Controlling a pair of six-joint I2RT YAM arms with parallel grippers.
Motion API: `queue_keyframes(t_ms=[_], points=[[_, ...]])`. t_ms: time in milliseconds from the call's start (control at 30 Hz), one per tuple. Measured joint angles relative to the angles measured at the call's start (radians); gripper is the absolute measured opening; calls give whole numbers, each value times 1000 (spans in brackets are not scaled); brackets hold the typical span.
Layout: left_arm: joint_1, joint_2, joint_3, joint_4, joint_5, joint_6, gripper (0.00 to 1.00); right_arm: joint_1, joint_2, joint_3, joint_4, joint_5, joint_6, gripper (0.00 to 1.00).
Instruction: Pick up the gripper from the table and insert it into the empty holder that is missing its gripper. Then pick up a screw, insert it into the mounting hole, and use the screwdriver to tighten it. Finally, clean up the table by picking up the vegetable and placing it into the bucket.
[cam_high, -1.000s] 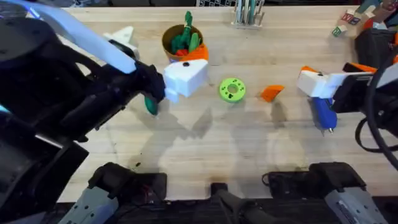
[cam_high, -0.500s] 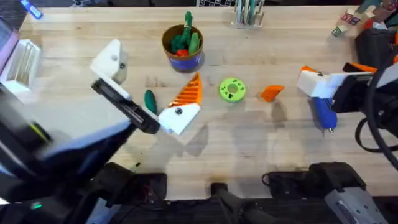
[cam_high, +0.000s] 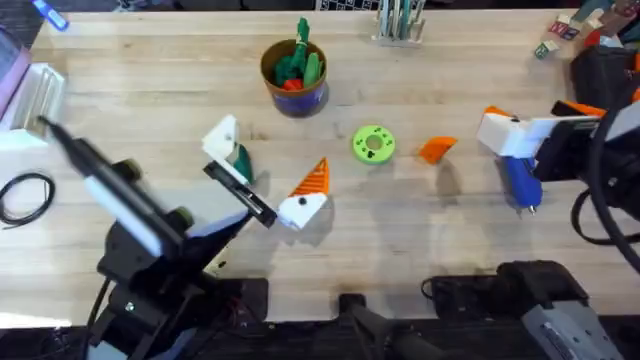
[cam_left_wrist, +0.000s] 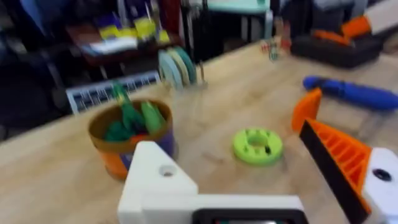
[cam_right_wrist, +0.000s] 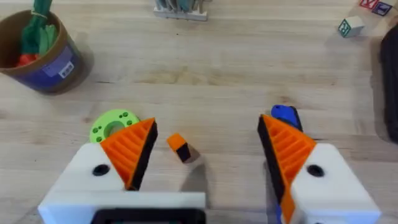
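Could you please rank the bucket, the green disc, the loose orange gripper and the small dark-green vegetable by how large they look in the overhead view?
1. bucket
2. green disc
3. loose orange gripper, close to the disc in look, so that order is unsure
4. vegetable, partly hidden by the left gripper, so it may be larger

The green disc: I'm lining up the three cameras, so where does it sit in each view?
Overhead: green disc mid-table, right of centre.
Left wrist: between the two fingers.
Right wrist: behind an orange finger.
Shared landmark: the bucket.
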Motion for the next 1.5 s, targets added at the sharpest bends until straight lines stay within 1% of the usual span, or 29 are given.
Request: queue_keyframes(t_ms=[67,100,200,300,1367,1400,1500], points=[[-10,0,0,-91,0,0,993,0,0,0,-1,0,0,992],[-16,3,0,-100,-1,0,993,0,0,0,-1,0,0,992],[-33,2,0,-101,-1,0,993,0,0,0,-1,0,0,992],[-39,2,0,-101,-1,0,993,0,0,0,-2,0,0,992],[-39,2,0,-101,-1,-1,993,0,0,0,-2,0,0,992],[-39,2,0,-101,-1,-8,993,0,0,0,-2,0,0,992],[-39,2,0,-101,-1,-74,992,0,0,0,-1,0,0,990]])
